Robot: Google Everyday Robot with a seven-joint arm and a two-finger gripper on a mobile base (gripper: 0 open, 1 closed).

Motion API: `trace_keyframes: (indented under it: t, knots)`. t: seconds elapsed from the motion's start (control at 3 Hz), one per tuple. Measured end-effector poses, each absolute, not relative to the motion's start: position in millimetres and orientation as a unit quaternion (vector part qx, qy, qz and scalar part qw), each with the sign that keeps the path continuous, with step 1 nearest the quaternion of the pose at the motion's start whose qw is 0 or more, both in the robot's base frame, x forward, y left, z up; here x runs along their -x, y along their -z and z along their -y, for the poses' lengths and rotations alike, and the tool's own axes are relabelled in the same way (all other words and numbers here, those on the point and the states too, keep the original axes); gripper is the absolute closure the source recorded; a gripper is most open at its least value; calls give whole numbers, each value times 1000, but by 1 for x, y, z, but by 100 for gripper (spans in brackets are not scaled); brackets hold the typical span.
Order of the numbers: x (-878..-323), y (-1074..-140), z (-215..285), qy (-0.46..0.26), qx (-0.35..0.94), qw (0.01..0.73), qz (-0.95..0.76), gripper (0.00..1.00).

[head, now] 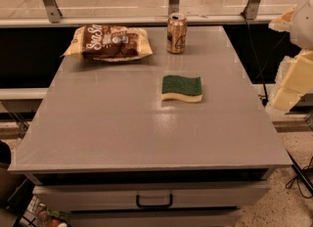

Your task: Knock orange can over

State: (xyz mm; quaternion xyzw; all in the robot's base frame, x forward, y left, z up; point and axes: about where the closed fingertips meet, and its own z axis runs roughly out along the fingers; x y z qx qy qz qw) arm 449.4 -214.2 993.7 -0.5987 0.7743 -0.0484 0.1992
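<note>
Can [176, 33] behind sponge [182, 88]; hand [292, 81] far right

Shiny metal orange can [176, 33] — smooth semi-gloss table [122, 123] — matt plastic hand [288, 91] at right edge.

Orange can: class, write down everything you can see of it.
The orange can is a small shiny orange-gold metal cylinder with pale markings and a silver top rim. It stands upright on the grey table near its far edge, right of the brown snack bag, touching neither it nor the gripper, which is off the table's right side.
</note>
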Motion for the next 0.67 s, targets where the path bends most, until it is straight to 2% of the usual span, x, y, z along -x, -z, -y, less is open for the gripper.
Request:
trace_keyframes:
  t: [0.67]
  knots:
    - [-511,-998,226,9,571,299,-764,0]
